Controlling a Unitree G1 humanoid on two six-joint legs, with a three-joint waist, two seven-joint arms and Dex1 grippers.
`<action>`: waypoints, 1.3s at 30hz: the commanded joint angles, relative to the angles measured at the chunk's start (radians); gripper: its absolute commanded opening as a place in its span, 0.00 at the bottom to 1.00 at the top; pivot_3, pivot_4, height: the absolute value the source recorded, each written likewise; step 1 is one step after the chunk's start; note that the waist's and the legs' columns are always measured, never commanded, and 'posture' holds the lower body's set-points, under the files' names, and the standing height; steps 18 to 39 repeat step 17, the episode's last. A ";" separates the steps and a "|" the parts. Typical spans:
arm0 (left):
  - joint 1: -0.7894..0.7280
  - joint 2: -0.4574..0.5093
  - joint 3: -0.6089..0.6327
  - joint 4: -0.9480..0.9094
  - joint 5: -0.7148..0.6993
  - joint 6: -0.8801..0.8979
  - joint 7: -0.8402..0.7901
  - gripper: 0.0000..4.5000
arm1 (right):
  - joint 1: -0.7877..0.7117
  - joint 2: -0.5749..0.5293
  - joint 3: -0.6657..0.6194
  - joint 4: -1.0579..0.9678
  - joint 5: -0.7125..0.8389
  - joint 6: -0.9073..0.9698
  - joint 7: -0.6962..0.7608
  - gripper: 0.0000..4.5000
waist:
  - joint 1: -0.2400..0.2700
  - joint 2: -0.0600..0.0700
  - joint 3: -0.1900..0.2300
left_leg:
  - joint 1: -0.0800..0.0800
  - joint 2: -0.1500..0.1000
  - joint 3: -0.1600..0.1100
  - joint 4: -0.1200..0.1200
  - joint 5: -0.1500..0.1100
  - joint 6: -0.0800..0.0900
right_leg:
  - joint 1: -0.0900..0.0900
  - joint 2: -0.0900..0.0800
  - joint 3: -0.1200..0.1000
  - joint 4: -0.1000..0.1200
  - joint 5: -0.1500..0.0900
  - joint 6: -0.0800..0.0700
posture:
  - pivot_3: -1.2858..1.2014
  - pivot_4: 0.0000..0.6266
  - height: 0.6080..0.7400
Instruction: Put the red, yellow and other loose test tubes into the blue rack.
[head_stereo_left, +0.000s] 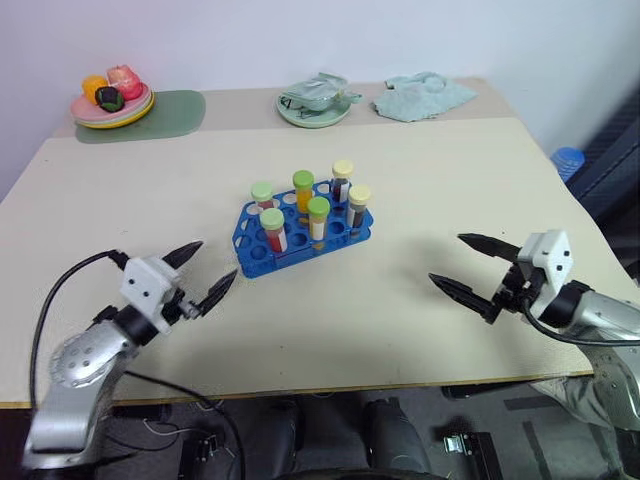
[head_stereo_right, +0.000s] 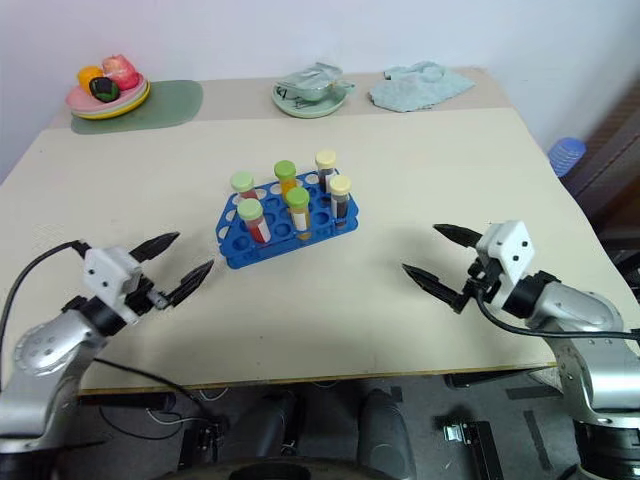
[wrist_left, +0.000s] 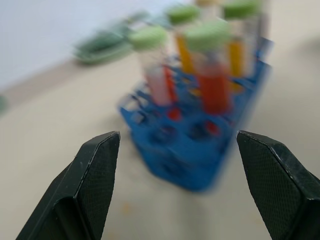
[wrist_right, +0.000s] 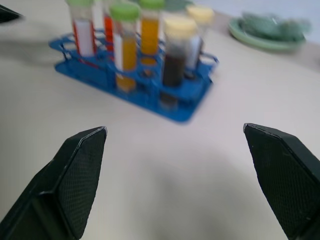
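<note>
Your left pincer (head_stereo_left: 203, 272) is hanging open and empty over the counter (head_stereo_left: 420, 200), just left of the blue rack (head_stereo_left: 300, 232). The rack is sitting mid-counter, holding six capped tubes (head_stereo_left: 318, 218) upright; no loose ones are showing, so sorting looks finished. Your right pincer (head_stereo_left: 461, 265) is waiting wide open, well right of it.

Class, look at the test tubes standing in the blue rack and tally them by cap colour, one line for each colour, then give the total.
Green caps: 4
Pale yellow caps: 2
Total: 6 test tubes, all upright in the blue rack
</note>
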 joint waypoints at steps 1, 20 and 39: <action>0.000 0.083 0.128 -0.010 -0.077 0.034 -0.077 0.84 | 0.014 -0.046 -0.080 0.040 0.023 -0.023 0.059 1.00 | 0.000 0.000 0.000 | 0.000 0.000 0.000 0.000 0.000 0.000 | 0.000 0.000 0.000 0.000 0.000 0.000 | 0.52 0.24 1.00; 0.000 0.161 0.189 0.047 -0.113 0.035 -0.254 0.84 | -0.013 -0.086 -0.103 0.122 0.029 -0.040 0.163 1.00 | 0.001 0.001 0.000 | 0.000 0.000 0.000 0.000 0.000 0.000 | 0.001 -0.001 -0.001 -0.001 0.000 0.000 | 0.52 0.24 1.00; 0.000 0.161 0.189 0.047 -0.113 0.035 -0.254 0.84 | -0.013 -0.086 -0.103 0.122 0.029 -0.040 0.163 1.00 | 0.001 0.001 0.000 | 0.000 0.000 0.000 0.000 0.000 0.000 | 0.001 -0.001 -0.001 -0.001 0.000 0.000 | 0.52 0.24 1.00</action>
